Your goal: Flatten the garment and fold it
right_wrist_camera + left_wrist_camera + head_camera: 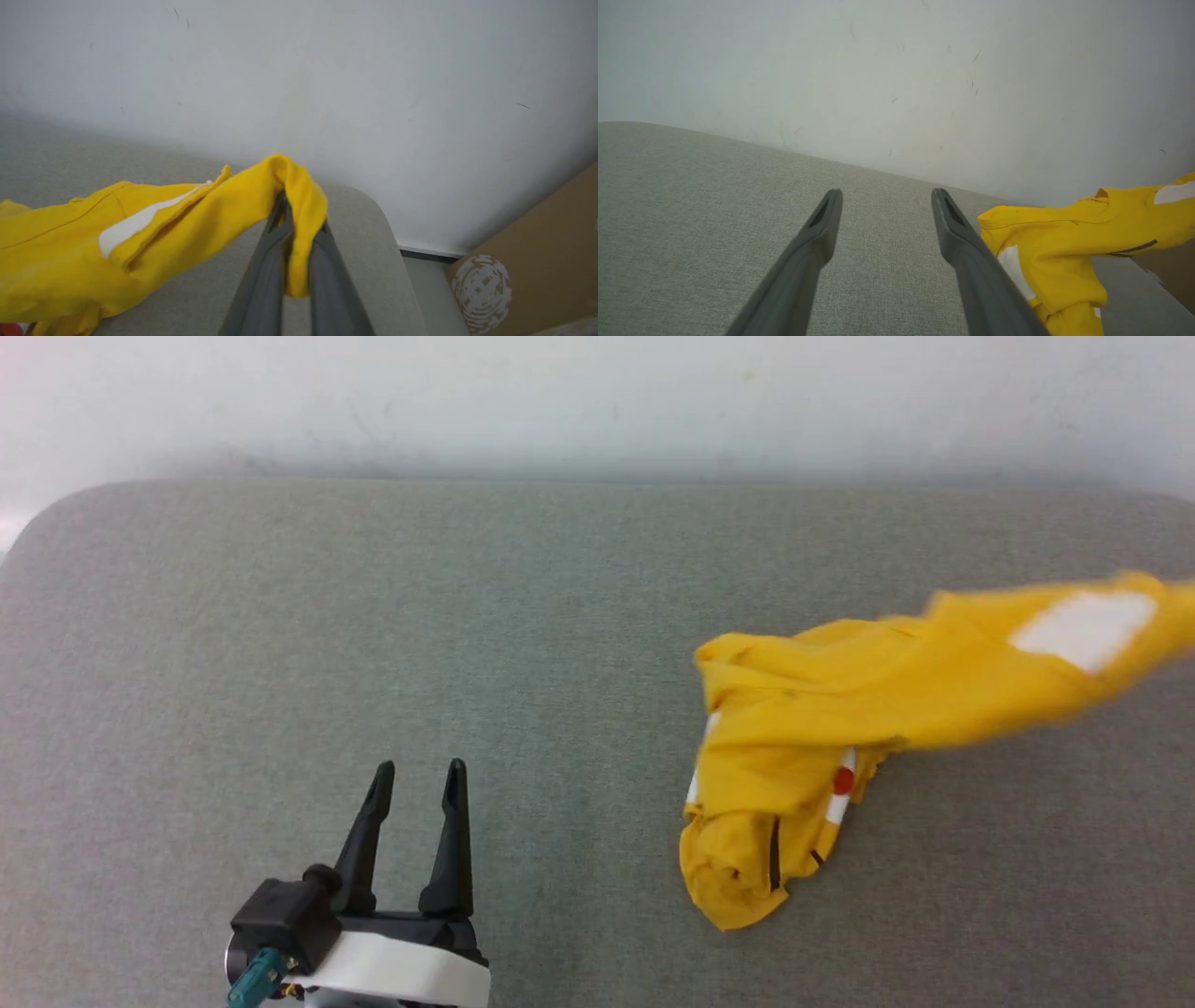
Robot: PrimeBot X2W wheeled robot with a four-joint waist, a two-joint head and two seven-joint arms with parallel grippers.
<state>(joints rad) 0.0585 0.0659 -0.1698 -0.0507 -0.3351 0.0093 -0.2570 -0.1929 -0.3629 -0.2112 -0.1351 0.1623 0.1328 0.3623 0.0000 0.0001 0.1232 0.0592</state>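
Wall (597, 392): pale, along far table edge | Table (280, 616): grey fabric, rounded corners, bare across left and centre | Garment (822, 728): bunched at right, lower end on table, upper end lifted toward right edge | Left gripper (417, 775): jaws apart, near front edge, clear of garment | Right gripper (299, 214): jaws clamped on garment fold above right corner

One yellow T-shirt (812, 709) at three o'clock; two tools, left tool (420, 768) and right tool (299, 219); one grey worktop (373, 597); one cardboard box (551, 242).
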